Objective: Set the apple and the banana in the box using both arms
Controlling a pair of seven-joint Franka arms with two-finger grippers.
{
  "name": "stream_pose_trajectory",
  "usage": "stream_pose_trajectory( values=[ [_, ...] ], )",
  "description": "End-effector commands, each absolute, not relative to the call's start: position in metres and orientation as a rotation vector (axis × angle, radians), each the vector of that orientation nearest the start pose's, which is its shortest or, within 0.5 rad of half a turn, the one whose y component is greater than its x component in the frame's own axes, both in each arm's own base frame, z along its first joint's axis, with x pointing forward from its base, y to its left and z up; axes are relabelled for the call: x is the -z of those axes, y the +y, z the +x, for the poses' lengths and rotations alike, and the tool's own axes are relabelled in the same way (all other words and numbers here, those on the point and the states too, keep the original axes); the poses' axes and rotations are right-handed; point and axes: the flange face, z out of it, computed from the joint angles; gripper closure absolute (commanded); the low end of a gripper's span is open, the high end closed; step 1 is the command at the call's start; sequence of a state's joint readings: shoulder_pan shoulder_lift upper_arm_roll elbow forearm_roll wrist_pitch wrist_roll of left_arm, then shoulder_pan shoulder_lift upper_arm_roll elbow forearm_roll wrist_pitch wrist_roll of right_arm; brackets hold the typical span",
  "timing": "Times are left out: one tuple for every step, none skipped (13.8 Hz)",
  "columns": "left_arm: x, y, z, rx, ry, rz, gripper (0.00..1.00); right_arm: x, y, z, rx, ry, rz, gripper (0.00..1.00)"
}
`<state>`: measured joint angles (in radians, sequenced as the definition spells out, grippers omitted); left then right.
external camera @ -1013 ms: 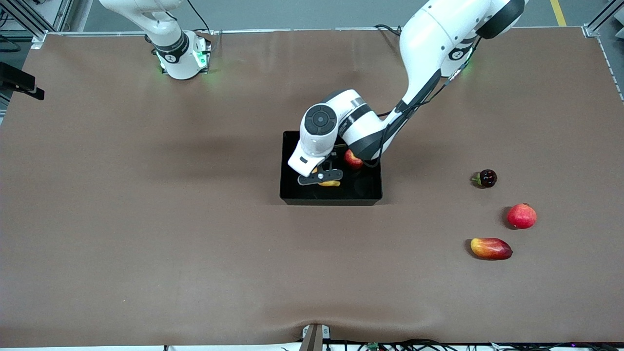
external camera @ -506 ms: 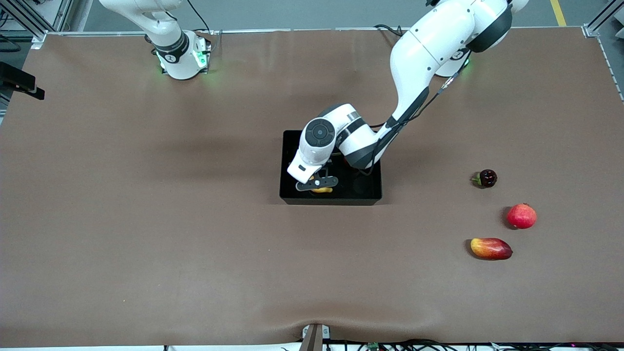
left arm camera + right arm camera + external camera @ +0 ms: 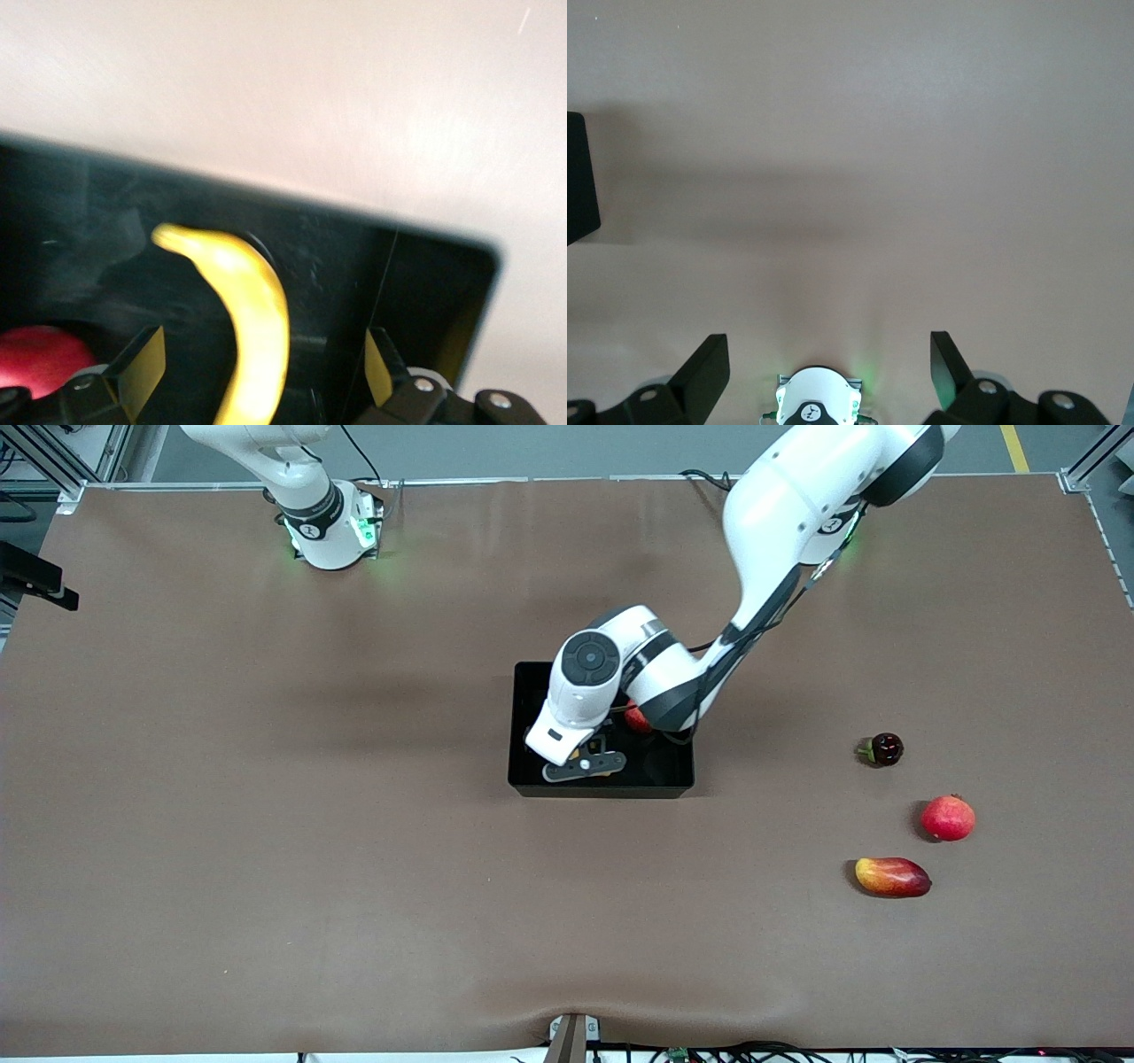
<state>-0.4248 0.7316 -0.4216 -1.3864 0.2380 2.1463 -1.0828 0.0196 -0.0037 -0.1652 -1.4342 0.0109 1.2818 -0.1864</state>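
The black box (image 3: 663,769) sits mid-table. My left arm reaches down over it, and the left gripper (image 3: 585,766) hangs just above the box, open. In the left wrist view the yellow banana (image 3: 255,319) lies on the floor of the box (image 3: 425,274), between the spread fingers (image 3: 142,367) of the left gripper (image 3: 263,367) and touching neither. The red apple (image 3: 633,718) rests in the box too, half hidden under the left arm's wrist; the apple (image 3: 40,359) shows beside the banana. My right gripper (image 3: 828,367) waits open and empty, high over bare table by its base.
Three loose fruits lie toward the left arm's end of the table: a dark plum-like fruit (image 3: 884,749), a red pomegranate (image 3: 948,817) and a red-yellow mango (image 3: 892,877). The right arm's green-lit base (image 3: 332,527) stands at the table's edge.
The left gripper went from shut on the banana to open, letting it go inside the box. The hand also moved a little toward the box's nearer wall. The right arm has not moved.
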Motion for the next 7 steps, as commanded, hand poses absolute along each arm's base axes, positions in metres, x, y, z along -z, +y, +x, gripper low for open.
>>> stream_pose_trajectory(
  values=[
    [-0.409,-0.427,0.568,0.113,-0.467,-3.158,0.00,-0.667,-0.076,0.513,-0.215,-0.073,-3.103,0.00],
    [-0.433,-0.400,0.577,0.121,-0.515,-3.121,0.00,-0.667,-0.076,0.513,-0.215,-0.073,-3.103,0.00],
    [-0.463,-0.368,0.586,0.148,-0.574,-3.103,0.00,-0.667,-0.076,0.513,-0.212,-0.073,-3.103,0.00],
    [-0.488,-0.339,0.591,0.168,-0.607,-3.083,0.00,-0.667,-0.076,0.513,-0.212,-0.071,-3.103,0.00],
    [-0.513,-0.315,0.593,0.192,-0.580,-3.071,0.00,-0.667,-0.076,0.513,-0.212,-0.073,-3.103,0.00],
    [-0.536,-0.295,0.593,0.219,-0.553,-3.075,0.00,-0.667,-0.076,0.513,-0.212,-0.073,-3.103,0.00],
    [-0.553,-0.276,0.591,0.220,-0.580,-3.052,0.00,-0.667,-0.076,0.513,-0.212,-0.073,-3.103,0.00]
  ],
)
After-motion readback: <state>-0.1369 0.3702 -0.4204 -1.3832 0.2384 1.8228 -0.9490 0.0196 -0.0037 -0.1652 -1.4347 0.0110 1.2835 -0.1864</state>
